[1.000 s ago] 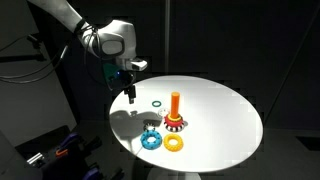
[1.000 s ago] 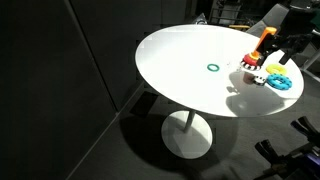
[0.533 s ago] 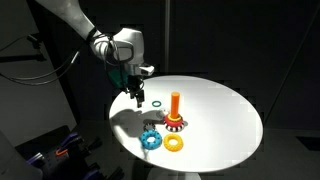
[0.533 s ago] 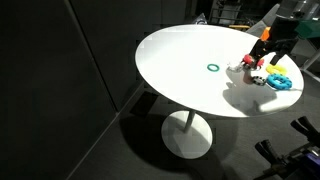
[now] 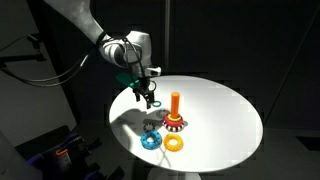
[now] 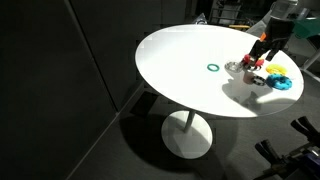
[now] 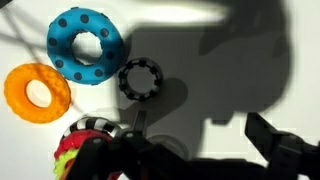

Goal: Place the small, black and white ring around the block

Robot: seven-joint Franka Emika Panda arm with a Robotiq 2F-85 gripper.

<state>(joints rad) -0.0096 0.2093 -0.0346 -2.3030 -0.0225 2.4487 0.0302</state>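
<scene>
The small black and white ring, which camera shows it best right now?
The wrist view: the small black and white ring lies near the middle, unobstructed, its segments visible, beside the blue ring. In both exterior views it is much smaller.

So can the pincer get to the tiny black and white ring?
Probably yes: the open pincer hovers well above the table, off to the side of the small ring. Nothing covers it, though the blue ring sits close beside it.
</scene>
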